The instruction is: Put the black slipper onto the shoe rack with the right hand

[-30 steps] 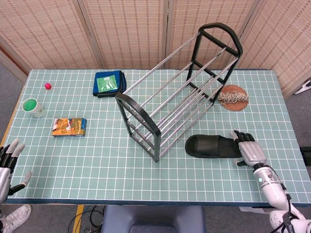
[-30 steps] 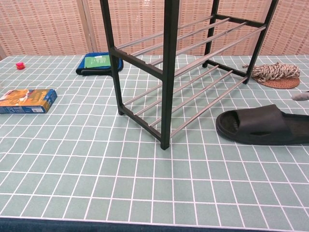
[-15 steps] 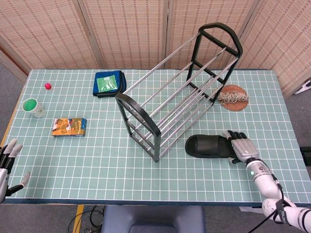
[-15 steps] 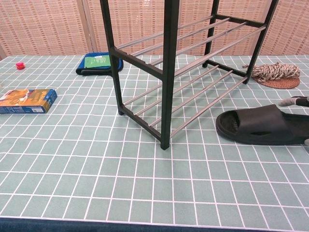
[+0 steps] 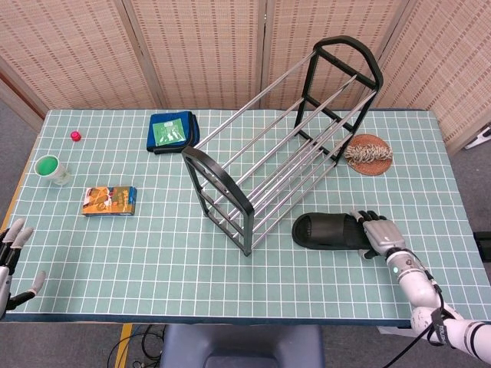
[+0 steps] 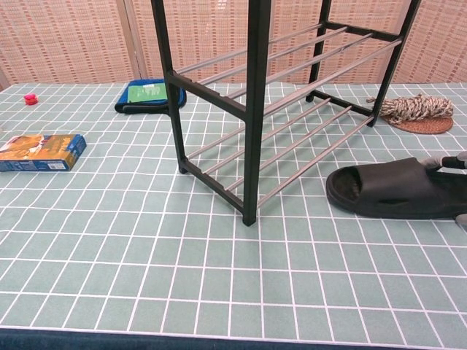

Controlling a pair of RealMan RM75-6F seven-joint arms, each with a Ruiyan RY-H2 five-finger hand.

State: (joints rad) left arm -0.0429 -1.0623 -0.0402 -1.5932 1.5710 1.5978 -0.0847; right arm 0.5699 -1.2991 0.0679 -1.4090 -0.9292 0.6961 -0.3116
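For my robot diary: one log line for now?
stage: grasping | right robot hand: touching black slipper | slipper: on table, beside shoe rack

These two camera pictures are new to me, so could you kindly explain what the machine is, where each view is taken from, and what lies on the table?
This is a two-armed robot with finger-bearing hands, steered remotely by a person. The head view looks down from above; the chest view looks across from low down. On the green checked table stand a black and silver metal shoe rack, a black rubber slipper, a blue folded pouch, an orange box, a green cup, a small red cap and a coil of rope on a brown mat. The right robot hand has its fingers at the slipper's heel end; a firm grip is not clear. The left robot hand hangs open at the table's edge.
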